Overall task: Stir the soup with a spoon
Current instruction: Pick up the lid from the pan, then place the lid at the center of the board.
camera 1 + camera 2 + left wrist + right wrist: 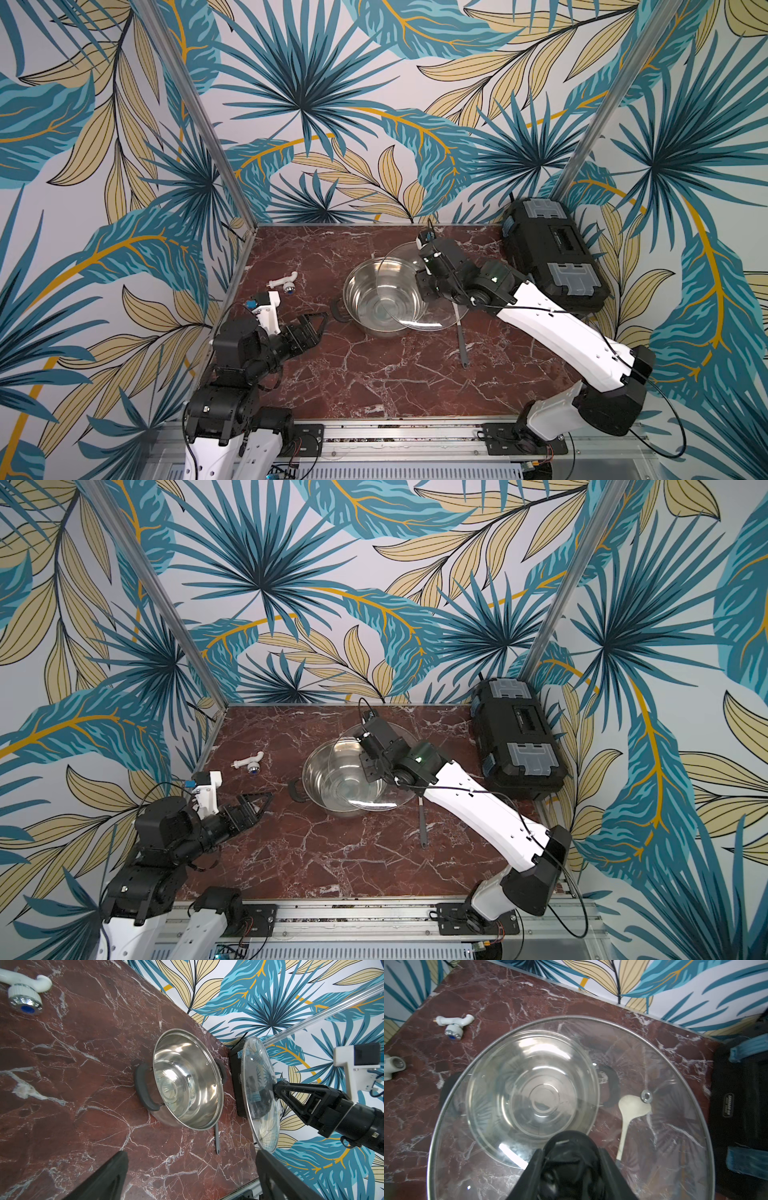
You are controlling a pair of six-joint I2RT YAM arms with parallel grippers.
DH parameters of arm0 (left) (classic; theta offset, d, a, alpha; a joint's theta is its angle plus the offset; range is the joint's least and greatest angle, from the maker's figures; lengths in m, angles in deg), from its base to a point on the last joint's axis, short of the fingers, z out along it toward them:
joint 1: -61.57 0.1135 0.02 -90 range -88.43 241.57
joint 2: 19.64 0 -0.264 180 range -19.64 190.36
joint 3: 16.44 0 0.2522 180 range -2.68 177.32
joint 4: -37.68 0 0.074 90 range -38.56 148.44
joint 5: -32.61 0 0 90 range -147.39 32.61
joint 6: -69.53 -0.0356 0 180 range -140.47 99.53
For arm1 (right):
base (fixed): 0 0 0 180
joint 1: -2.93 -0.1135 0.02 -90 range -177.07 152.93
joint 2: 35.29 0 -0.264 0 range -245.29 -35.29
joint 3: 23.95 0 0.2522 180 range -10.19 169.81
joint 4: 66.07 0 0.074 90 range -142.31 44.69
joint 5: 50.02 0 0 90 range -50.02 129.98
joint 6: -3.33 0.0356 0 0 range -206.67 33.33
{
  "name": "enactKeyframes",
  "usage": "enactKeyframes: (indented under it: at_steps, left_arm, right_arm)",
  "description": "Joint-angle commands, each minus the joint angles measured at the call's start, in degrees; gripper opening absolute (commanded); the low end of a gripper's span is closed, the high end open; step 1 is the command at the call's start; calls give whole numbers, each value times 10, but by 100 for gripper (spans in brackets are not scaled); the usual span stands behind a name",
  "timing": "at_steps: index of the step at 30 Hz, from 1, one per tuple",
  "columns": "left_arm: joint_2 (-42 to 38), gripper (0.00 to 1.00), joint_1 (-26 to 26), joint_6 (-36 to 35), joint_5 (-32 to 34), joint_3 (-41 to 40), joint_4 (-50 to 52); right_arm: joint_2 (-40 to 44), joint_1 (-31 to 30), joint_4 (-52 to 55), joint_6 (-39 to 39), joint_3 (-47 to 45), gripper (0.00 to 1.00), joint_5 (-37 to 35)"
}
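The red marble table (374, 374) is carrying everything, with a black toolbox (552, 257) sitting at its far right corner. The stainless-steel pot (365, 291) is standing near the middle, uncovered, its shiny inside showing bare, with no soup visible. The right gripper (277, 1089) is gripping the black knob of the glass lid (436, 318), its fingers clamping narrowly on it and holding the lid tilted above the pot's right side. The left gripper (320, 322) is hovering high to the pot's left, well apart from it, with its fingers spreading wide and holding nothing.

The spoon (460, 336) is lying flat on the table just beside the pot's right side, partly under the raised lid and the right arm. Its cream bowl is pointing toward the back, near the pot's right handle, and its grey handle end is reaching toward the front. It is looking light, stiff and slim, and is likely to skid on the polished stone. The exposed grey end is offering the clearest grasp. Two white pipe fittings (284, 284) are resting at the left.
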Motion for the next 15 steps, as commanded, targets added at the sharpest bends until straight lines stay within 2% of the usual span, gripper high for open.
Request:
enactKeyframes:
  at_steps: [1,7,15]
  left_arm:
    - [10,100,-2,5,-7,21,-32]
    - [23,100,-2,11,-11,17,-48]
    - [25,100,-2,14,-21,-3,-69]
  right_arm:
    - [29,68,-30,-19,-7,18,-8]
    - [-26,187,-60,-23,28,17,63]
    - [-203,277,-98,-12,150,14,104]
